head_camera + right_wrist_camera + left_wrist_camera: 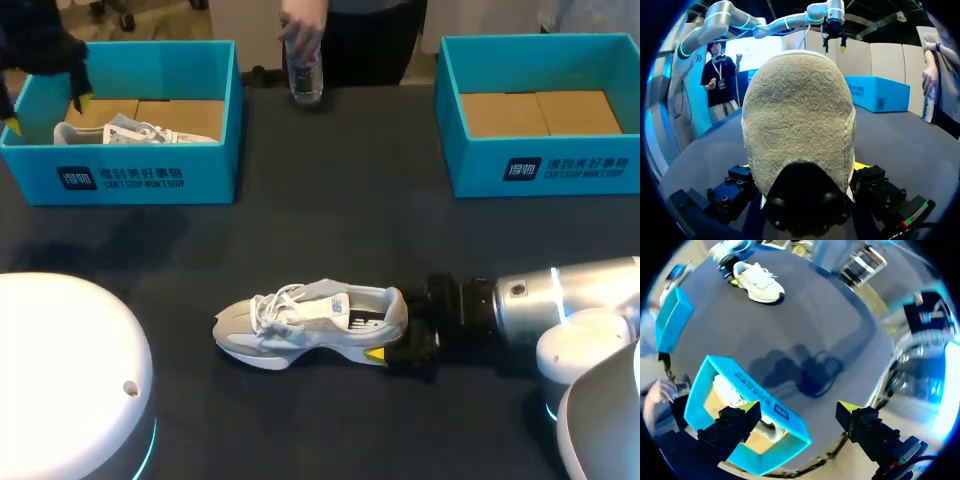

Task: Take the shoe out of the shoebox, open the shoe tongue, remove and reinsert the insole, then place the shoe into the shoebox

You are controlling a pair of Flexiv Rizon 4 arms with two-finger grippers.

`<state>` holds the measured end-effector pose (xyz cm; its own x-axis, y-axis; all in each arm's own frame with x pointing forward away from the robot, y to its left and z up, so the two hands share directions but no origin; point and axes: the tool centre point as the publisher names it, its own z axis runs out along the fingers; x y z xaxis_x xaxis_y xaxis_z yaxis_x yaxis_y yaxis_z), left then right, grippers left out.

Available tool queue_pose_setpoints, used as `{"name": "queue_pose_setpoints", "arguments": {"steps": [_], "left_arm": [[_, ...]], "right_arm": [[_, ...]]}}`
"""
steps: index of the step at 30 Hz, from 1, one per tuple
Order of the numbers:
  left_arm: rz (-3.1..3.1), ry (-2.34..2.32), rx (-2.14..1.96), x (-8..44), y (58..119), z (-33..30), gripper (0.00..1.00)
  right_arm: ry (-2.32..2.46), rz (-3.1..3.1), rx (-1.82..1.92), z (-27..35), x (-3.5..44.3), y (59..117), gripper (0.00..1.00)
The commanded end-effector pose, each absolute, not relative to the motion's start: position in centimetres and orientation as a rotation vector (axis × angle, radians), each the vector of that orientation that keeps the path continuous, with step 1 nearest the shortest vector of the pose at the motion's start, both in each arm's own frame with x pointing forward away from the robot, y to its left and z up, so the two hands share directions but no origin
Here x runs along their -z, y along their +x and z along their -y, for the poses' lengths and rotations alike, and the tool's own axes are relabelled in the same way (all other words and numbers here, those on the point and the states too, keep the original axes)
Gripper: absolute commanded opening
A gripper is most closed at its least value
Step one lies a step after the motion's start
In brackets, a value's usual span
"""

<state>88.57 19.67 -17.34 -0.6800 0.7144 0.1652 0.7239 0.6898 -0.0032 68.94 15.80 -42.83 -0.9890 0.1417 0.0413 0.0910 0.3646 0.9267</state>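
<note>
The shoe [310, 322] sits upright in the middle of the desk [330, 230], toe pointing left. The right hand [392, 335] pinches its heel from both sides. The left hand [799, 410] hangs spread above the left box [150, 175], which holds a second shoe [130, 132].

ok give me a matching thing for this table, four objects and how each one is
Things:
1. left shoebox
2. right shoebox
3. shoe on the table
4. bottle

States:
a. heel clamped by the right gripper
b. under a person's hand at the far edge
c. holds the other shoe
d. only its brown floor shows

Pairs: 1-c, 2-d, 3-a, 4-b
</note>
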Motion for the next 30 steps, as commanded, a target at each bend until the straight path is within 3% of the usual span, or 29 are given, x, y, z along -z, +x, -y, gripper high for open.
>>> {"name": "queue_pose_setpoints", "arguments": {"steps": [1,16,30], "left_arm": [[2.748,0.154,0.361,18.0,85.8,-16.4,1.0],[2.737,0.303,0.229,18.4,84.5,-15.8,1.0],[2.45,1.337,-0.18,18.2,78.9,-11.5,1.0]], "right_arm": [[0.218,-2.559,-1.727,-16.1,43.1,68.9,0.0],[0.218,-2.559,-1.727,-16.1,43.1,68.9,0.0],[0.218,-2.559,-1.727,-16.1,43.1,68.9,0.0]]}}
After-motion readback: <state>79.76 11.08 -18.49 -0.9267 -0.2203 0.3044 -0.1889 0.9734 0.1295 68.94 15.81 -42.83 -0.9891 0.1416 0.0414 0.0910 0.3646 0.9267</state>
